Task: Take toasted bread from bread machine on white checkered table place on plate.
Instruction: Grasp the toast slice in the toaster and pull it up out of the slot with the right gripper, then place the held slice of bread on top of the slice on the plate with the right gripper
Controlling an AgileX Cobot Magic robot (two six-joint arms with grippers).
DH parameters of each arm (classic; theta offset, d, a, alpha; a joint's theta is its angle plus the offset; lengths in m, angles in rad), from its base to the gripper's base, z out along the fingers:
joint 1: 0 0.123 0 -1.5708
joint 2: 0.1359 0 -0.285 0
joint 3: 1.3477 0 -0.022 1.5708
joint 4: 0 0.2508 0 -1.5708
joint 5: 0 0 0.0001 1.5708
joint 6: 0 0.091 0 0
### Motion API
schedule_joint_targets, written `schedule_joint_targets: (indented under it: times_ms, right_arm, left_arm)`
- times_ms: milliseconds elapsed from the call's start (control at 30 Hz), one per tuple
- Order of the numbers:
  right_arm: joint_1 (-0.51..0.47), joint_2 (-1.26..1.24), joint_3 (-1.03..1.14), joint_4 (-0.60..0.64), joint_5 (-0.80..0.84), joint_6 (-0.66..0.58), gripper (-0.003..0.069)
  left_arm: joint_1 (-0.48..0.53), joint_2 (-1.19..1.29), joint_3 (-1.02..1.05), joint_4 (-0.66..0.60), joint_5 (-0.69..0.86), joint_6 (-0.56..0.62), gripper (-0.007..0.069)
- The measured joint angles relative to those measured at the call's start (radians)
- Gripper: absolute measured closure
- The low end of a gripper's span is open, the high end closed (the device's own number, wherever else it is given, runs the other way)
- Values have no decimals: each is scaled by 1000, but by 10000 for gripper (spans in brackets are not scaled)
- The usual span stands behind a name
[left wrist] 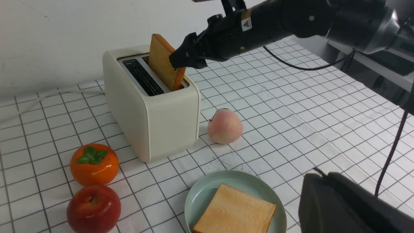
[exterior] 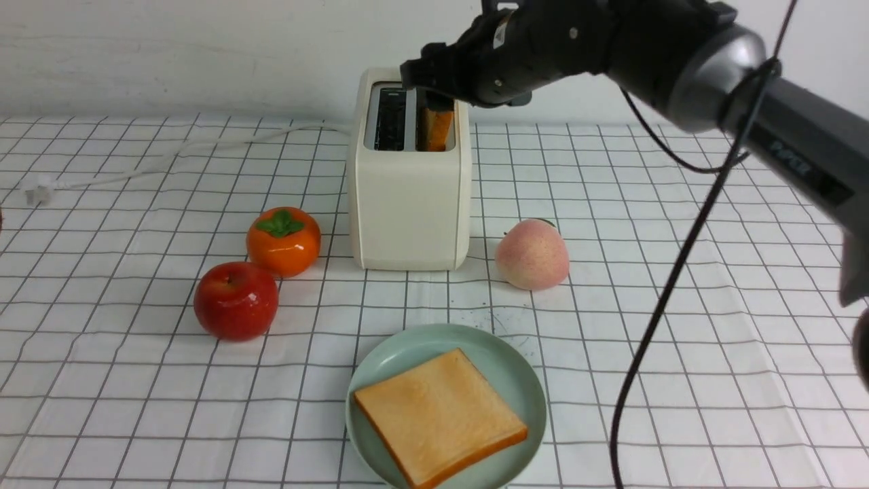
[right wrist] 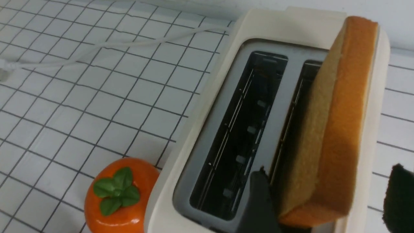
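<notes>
The cream bread machine (exterior: 407,204) stands at the back middle of the white checkered table (exterior: 679,272). One slice of toasted bread (exterior: 438,129) sticks up from its right slot. My right gripper (exterior: 434,81) hovers over that slot, open, one finger (right wrist: 258,200) on either side of the slice (right wrist: 333,123) and a gap beside it. A second slice (exterior: 441,414) lies flat on the mint-green plate (exterior: 529,387) near the front edge. My left gripper (left wrist: 323,176) is shut and empty, high above the table. It is out of the front view.
An orange persimmon (exterior: 283,241) and a red apple (exterior: 236,300) sit left of the toaster, a peach (exterior: 531,253) to its right. The white cord (exterior: 170,159) runs off to the back left. A black cable (exterior: 665,299) hangs from the right arm.
</notes>
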Motion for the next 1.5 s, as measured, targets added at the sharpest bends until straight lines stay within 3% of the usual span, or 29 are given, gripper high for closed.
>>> schedule_joint_targets:
  times_ms: [200,400,500,600,833,1067,1233,1333,1500]
  right_arm:
    - [-1,54,-32,-1,-46,0,199]
    - [-3,65,-32,-8,-57,23,343]
    - [-3,64,-32,-23,-72,25,479]
    - [-3,64,-32,-35,-73,26,552]
    - [-3,52,-32,-37,-85,26,564]
    - [-3,-116,-32,-33,-34,15,564]
    - [-3,-295,-34,41,211,-128,564]
    - [-3,-389,-24,147,439,-258,564]
    - [-3,-537,172,236,508,-315,564]
  left_arm:
    - [0,0,0,0,0,0,638]
    - [0,0,0,-2,3,0,638]
    - [0,0,0,-4,13,0,638]
    - [0,0,0,-5,16,0,638]
    - [0,0,0,-6,23,0,638]
    - [0,0,0,-6,23,0,638]
    - [0,0,3,-5,25,0,638]
    - [0,0,52,-9,50,0,638]
    - [0,0,174,-29,87,1,638]
